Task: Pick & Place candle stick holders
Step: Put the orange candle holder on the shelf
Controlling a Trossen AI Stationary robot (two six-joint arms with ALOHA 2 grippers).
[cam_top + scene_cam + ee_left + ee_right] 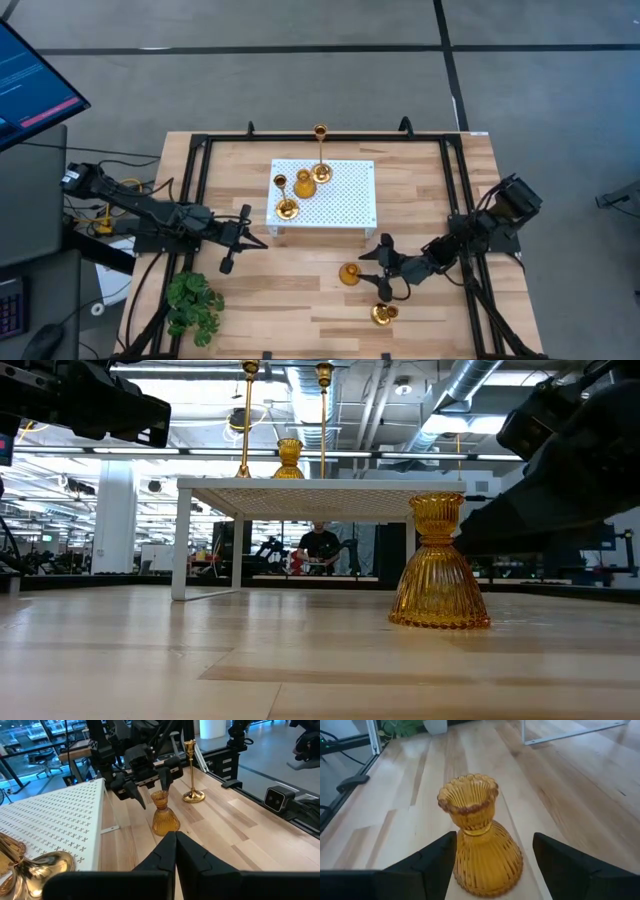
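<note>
Pale wood bench (300, 290) under me: my left gripper (232, 240) hovers with fingers pressed together, just left of the white perforated board (345, 200). Right of it, my right gripper (383, 268) has fingers spread either side of the upright amber ribbed candle holder (479, 840), not touching.

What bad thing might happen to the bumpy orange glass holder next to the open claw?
The right gripper stands open, a finger on each side of the amber ribbed holder, which stands upright on the table. A sideways move might tip it. Another gold holder stands nearby, so a swinging arm might knock that too.
</note>
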